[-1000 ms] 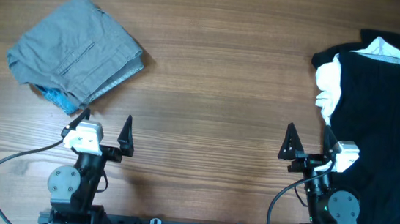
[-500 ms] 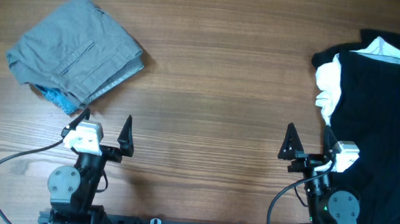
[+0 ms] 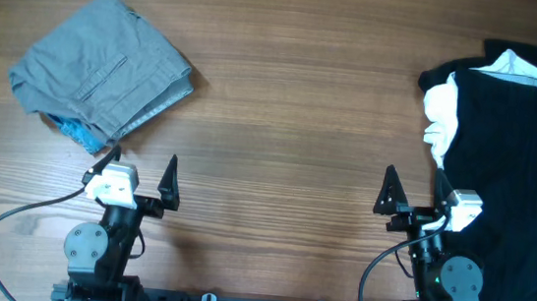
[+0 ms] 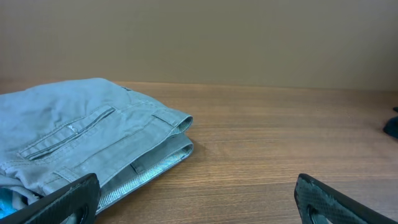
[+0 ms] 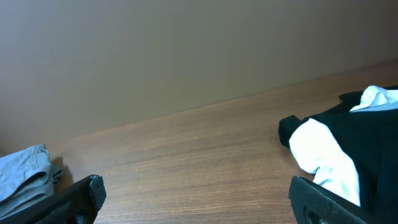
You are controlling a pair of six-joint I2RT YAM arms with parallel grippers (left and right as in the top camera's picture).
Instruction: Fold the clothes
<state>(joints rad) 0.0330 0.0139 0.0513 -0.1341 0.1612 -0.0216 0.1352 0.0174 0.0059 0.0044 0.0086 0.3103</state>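
Folded grey shorts (image 3: pixel 103 73) at 10 o'clock, black pile (image 3: pixel 513 174) at 3. left gripper (image 3: pixel 143 161) and right gripper (image 3: pixel 414 181) both gaping wide, holding nothing.

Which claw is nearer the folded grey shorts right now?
Left. The left claw hangs open just short of the grey shorts, not touching; the right claw is across the table, beside the black garment.
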